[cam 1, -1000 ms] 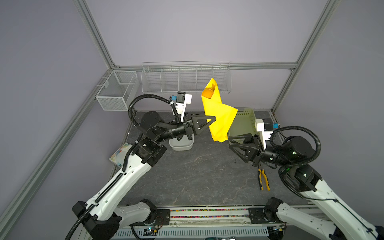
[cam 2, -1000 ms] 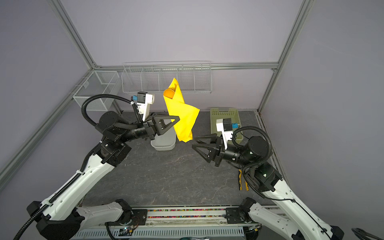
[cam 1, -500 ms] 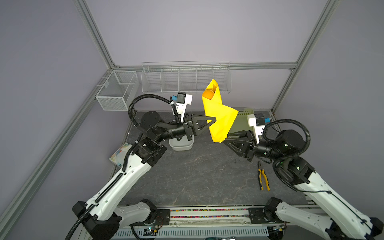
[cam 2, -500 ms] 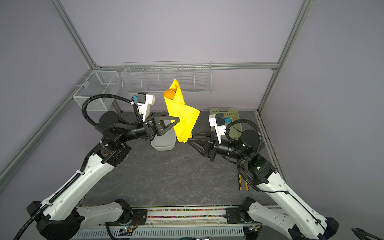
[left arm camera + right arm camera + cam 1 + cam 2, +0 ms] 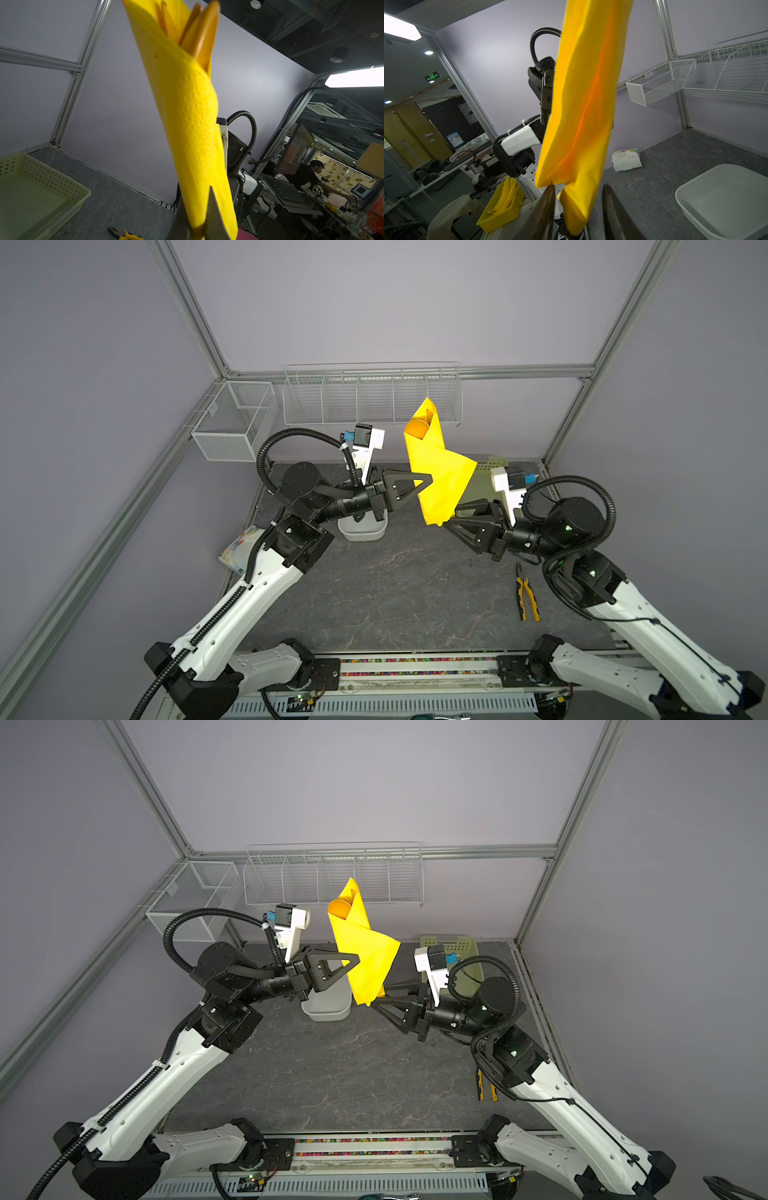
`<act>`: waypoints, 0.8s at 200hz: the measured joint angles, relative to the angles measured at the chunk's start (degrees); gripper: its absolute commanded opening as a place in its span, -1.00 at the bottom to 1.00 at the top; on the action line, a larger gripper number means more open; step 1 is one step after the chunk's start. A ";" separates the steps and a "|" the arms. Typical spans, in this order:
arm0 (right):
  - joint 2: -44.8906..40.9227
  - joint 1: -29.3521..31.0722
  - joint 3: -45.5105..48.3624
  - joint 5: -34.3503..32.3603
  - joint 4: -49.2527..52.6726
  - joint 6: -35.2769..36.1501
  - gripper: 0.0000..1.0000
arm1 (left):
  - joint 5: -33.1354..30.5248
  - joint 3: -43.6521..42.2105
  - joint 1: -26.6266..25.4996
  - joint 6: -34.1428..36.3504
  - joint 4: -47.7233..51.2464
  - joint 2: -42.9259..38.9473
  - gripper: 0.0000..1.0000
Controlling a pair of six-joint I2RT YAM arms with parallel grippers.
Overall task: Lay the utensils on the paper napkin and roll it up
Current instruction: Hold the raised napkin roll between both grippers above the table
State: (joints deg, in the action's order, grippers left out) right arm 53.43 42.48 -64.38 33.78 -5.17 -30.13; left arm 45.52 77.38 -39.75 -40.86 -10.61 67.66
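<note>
Lilac walls (image 5: 415, 302) on three sides, alu frame (image 5: 191, 310) in the corners, dark marbled table (image 5: 374, 593) below. White wire rack (image 5: 370, 398) on the back wall, wire basket (image 5: 232, 423) on the left wall. On the table: green tray (image 5: 31, 193) back right, white tub (image 5: 726, 197) back left, printed packet (image 5: 626, 159) at the left edge, pliers (image 5: 527, 597) on the right.

Napkin (image 5: 440, 472) is up in the air mid-cell, loosely rolled and upright, left gripper (image 5: 429, 482) pinching it from the left. Right gripper (image 5: 579, 188) has jaws spread around its bottom end, one tip right at the paper's edge.

Utensils (image 5: 199, 35) are mostly hidden inside; only orange ends poke out the top. Arms (image 5: 257, 597) partly block tray and tub in both top views.
</note>
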 measured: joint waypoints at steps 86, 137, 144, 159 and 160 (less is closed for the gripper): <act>1.01 0.00 -0.02 0.15 -0.76 -0.31 -0.38 | -0.02 0.00 0.00 0.17 0.17 0.00 -1.00; 1.97 0.00 -0.09 -0.02 -0.46 -0.66 -0.87 | 0.00 0.00 0.00 0.39 0.13 0.00 -1.00; 1.99 0.00 -0.11 -0.09 -0.37 -0.68 -0.87 | 0.00 0.00 0.00 0.52 0.13 0.00 -1.00; 1.99 0.00 -0.11 -0.15 -0.26 -0.61 -0.87 | 0.00 -0.02 0.00 0.63 0.15 0.04 -0.94; 1.99 0.00 -0.11 -0.15 -0.26 -0.61 -0.87 | 0.00 -0.02 0.00 0.63 0.15 0.04 -0.93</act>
State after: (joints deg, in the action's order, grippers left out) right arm 55.42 42.48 -64.49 33.63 -5.43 -30.74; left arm 45.52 77.36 -39.75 -40.23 -10.46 67.70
